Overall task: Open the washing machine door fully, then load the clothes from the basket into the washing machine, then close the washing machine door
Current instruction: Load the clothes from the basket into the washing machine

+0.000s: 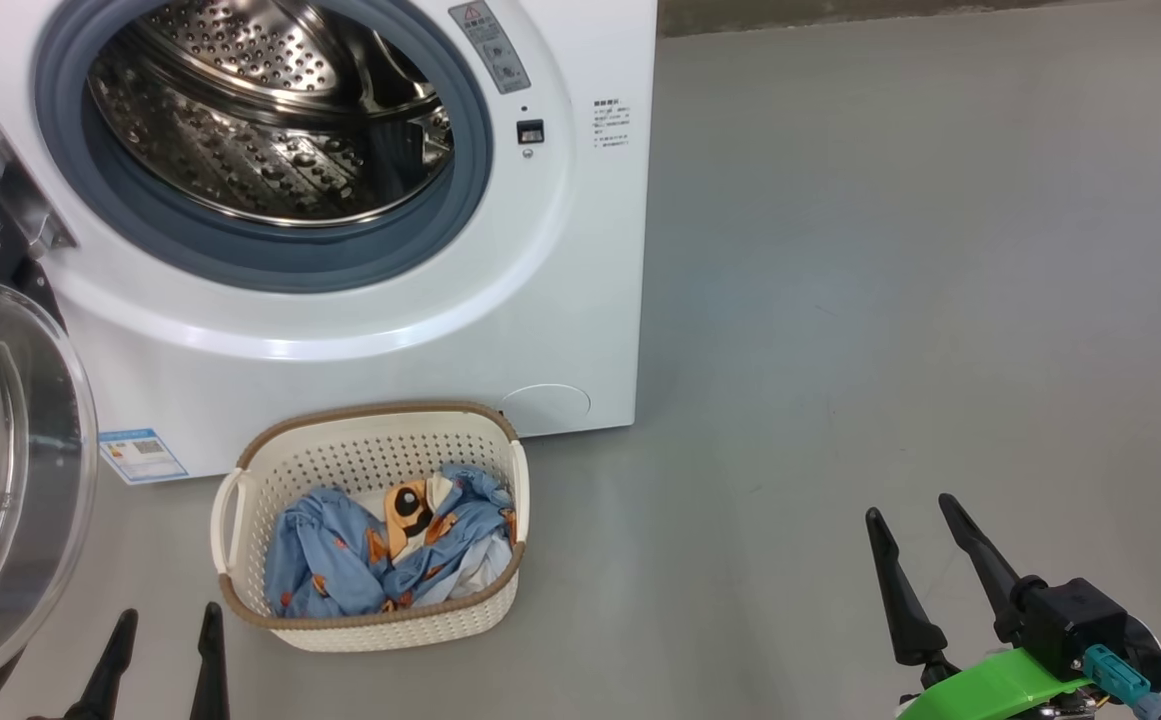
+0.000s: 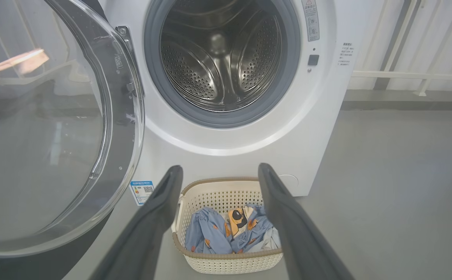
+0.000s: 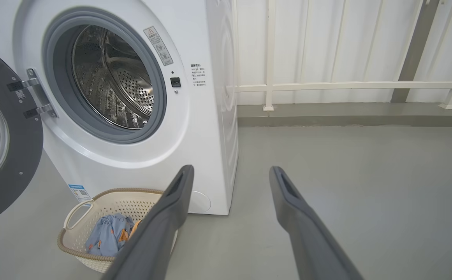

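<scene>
Left edge crops the washing machine door (image 1: 2, 470).

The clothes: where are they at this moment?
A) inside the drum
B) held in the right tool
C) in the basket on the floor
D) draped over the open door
C: the clothes lie bunched in the basket in front of the washing machine; its drum shows bare steel, and the left tool and right tool stand open, holding nothing.
</scene>
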